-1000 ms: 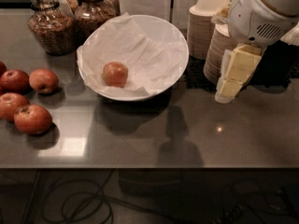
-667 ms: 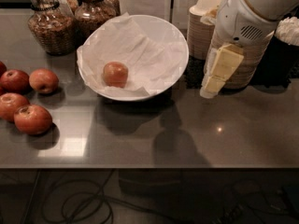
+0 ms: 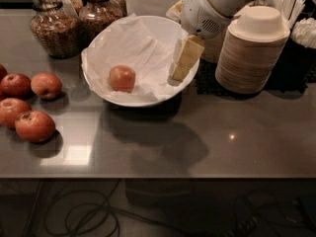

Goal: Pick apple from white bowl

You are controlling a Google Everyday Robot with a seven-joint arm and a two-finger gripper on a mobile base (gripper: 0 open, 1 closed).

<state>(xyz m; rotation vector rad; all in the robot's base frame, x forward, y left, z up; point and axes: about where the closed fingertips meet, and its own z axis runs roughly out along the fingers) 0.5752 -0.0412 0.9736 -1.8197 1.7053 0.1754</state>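
Note:
The apple, small, round and orange-red, lies on crumpled white paper in the left middle of the wide white bowl at the back of the grey counter. My gripper, with pale yellow fingers, hangs from the white arm and is over the bowl's right rim, to the right of the apple and apart from it. It holds nothing that I can see.
Several darker red apples lie grouped at the left edge. Glass jars stand behind the bowl at the left. A tall stack of beige paper bowls stands right of the bowl, with cutlery holders behind it.
My gripper and arm have moved left, from beside the stacked paper bowls to over the white bowl's right rim. The apple has not moved.

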